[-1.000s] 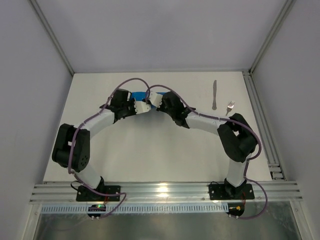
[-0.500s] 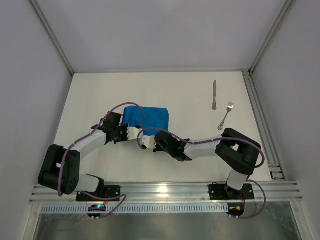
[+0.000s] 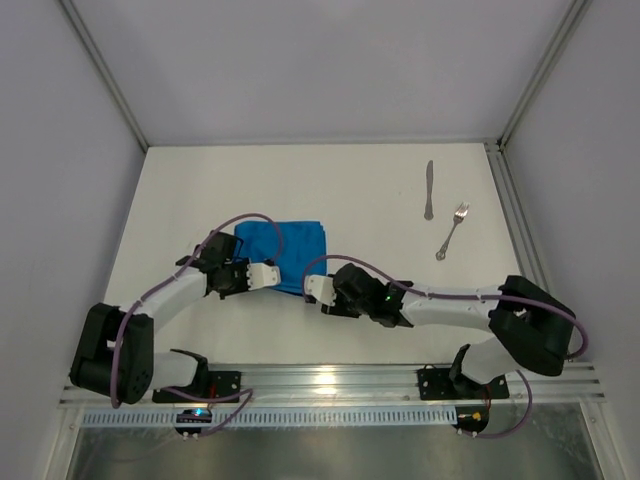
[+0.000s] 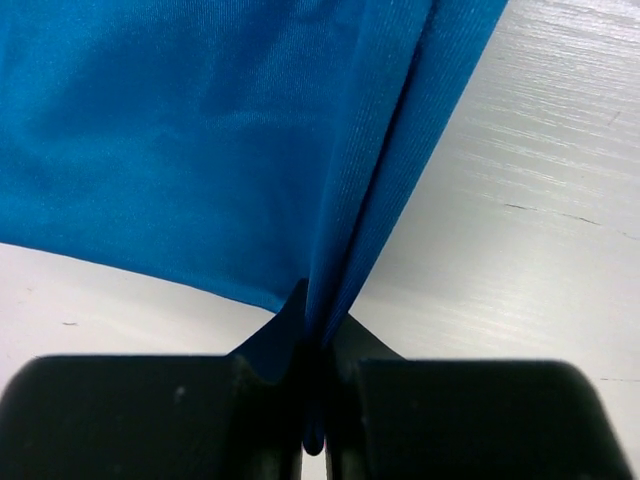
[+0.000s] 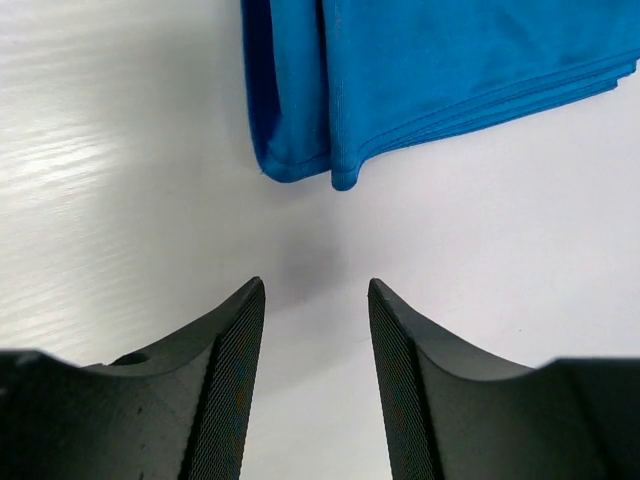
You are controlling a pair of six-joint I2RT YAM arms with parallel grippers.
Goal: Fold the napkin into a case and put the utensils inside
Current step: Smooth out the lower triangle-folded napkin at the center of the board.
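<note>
Currently left end effector (image 4: 318, 335) pinches the napkin (image 4: 200, 140); right end effector (image 5: 315, 290), open just short of it, could miss the corner, spoiling the fold.

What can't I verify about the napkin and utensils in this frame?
Top view: the left gripper covers the napkin's near-left corner; fold layers too small to count.
Left wrist: napkin cut off by the top edge.
Right wrist: napkin cut off at top and right edges.
The fork and knife: detail too small; absent from wrist views.
</note>
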